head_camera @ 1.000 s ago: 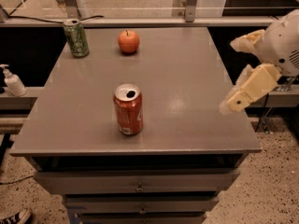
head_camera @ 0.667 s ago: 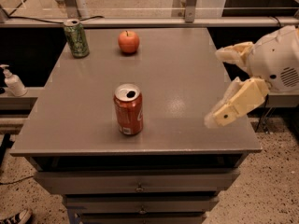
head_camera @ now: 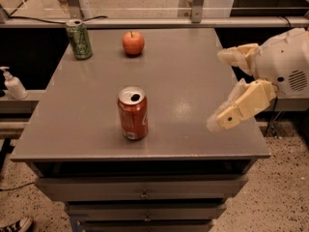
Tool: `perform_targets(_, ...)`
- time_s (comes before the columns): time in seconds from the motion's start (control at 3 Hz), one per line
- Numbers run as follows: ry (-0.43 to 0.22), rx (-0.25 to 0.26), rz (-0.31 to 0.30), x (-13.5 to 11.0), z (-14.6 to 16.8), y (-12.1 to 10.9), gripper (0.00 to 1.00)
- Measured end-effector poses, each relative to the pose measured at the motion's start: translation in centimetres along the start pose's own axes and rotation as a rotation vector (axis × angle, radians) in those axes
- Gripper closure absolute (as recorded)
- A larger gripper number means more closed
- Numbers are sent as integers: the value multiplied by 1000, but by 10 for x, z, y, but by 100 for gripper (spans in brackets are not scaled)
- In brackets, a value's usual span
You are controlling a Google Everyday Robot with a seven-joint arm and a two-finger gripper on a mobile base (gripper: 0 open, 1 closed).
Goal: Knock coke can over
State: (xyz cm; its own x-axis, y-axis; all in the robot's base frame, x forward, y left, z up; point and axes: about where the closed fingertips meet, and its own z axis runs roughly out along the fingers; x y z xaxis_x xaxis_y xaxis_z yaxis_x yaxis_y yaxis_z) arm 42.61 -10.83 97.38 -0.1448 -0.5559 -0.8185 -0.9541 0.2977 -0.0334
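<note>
- A dark sneaker (head_camera: 14, 224) with a white toe shows at the near left corner, on the speckled floor.
- The grey table (head_camera: 183, 66) sits on a cabinet with drawers (head_camera: 145, 195) along its near face.
- The coke can (head_camera: 132, 113) stands upright on the table, near the front edge and a little left of the middle. Its silver top faces up with the opening visible.
- The gripper (head_camera: 217, 91) hangs over the right edge of the table, to the right of the coke can and well apart from it. Bare tabletop lies between them.
- The gripper is released: its 2 cream fingers (head_camera: 239, 111) are spread wide, 1 nearer and lower, 1 farther and higher, with nothing between them. Both tips point left toward the can's side of the table.
- A white pump bottle (head_camera: 13, 83) stands off the table on a ledge at the left.
- A red-orange apple (head_camera: 133, 43) rests toward the far edge, roughly straight behind the coke can.
- A green can (head_camera: 78, 38) stands upright at the far left corner, left of the apple.
</note>
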Motion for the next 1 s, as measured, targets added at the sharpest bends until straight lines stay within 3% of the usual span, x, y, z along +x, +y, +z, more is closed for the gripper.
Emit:
perform_targets(0.33,-78,2,1,3,25,9,0)
perform_targets(1.0,-236,-55,18,-5,104,26,0)
